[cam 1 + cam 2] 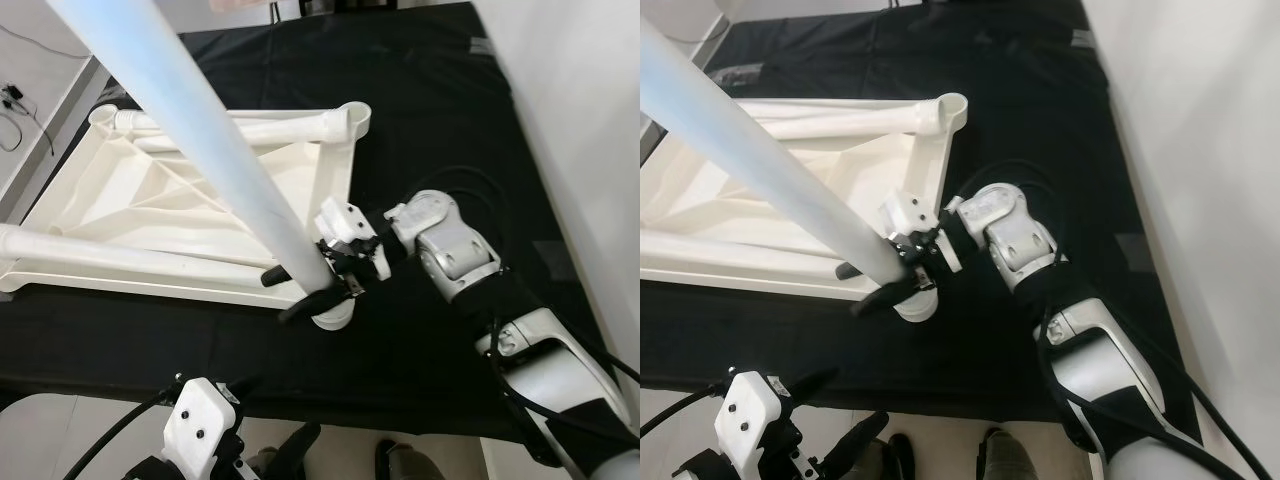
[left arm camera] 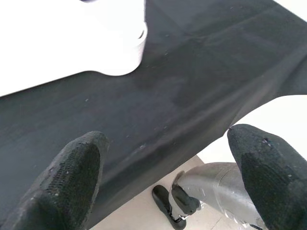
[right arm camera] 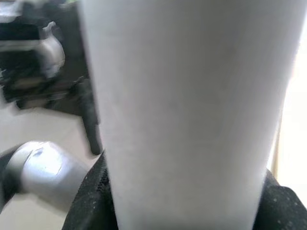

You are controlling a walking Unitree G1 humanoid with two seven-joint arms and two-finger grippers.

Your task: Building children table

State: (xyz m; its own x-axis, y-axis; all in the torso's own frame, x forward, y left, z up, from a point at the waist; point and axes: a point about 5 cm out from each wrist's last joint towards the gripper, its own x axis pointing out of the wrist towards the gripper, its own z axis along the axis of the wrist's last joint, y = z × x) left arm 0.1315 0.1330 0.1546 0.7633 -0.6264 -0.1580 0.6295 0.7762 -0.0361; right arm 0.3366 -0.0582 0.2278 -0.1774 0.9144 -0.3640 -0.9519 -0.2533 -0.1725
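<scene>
The right gripper (image 1: pixel 318 270) hugs the long white plastic leg (image 1: pixel 200 140) tight over the corner socket (image 1: pixel 335 312) of the upside-down white plastic table top (image 1: pixel 150 190), at the black mat's (image 1: pixel 450 130) near edge. The leg looks half in; next, swing it upright. The left gripper (image 2: pixel 163 177) is wide open, holding nothing.

White table leg (image 1: pixel 200 130) seen as smooth plastic tube, soft satin sheen, no texture. Upturned table frame (image 1: pixel 150 200) moulded in same white plastic, ribbed underside, slightly glossy at corner socket (image 1: pixel 335 310). Black cloth (image 1: pixel 440 120) laid beneath, matt, woven, faint creases and lint specks noted. Right gripper (image 1: pixel 320 272) fingers matt black; pads (image 3: pixel 91 211) finely grained, rubbery-looking. Left gripper (image 2: pixel 163 177) fingertips (image 2: pixel 72 167) same pebbled matt black. Arm shells (image 1: pixel 455 245) finished in smooth silver, semi-gloss. Floor (image 2: pixel 288 120) pale, smooth.
</scene>
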